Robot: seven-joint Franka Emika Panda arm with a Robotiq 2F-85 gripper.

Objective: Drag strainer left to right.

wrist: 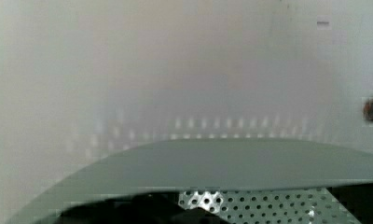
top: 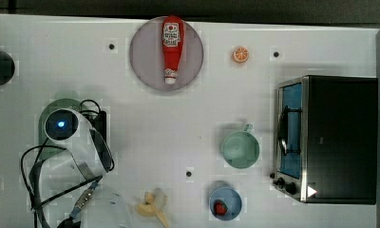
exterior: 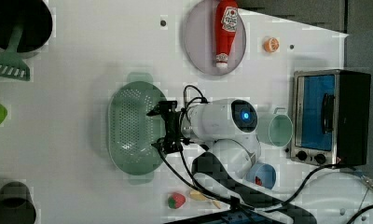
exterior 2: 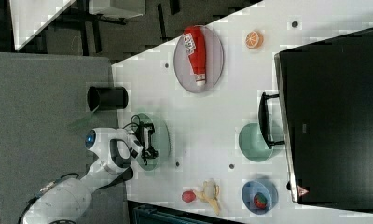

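While the gripper [exterior: 167,127] hangs at the strainer's [exterior: 128,126] rim, its fingers are spread wide.
Mug [exterior: 279,129] sits well right in the left view, near the oven [exterior: 329,116].

bare table [top: 145,137] beside strainer [exterior: 131,126]; mug [top: 239,148], oven [top: 337,137] beyond
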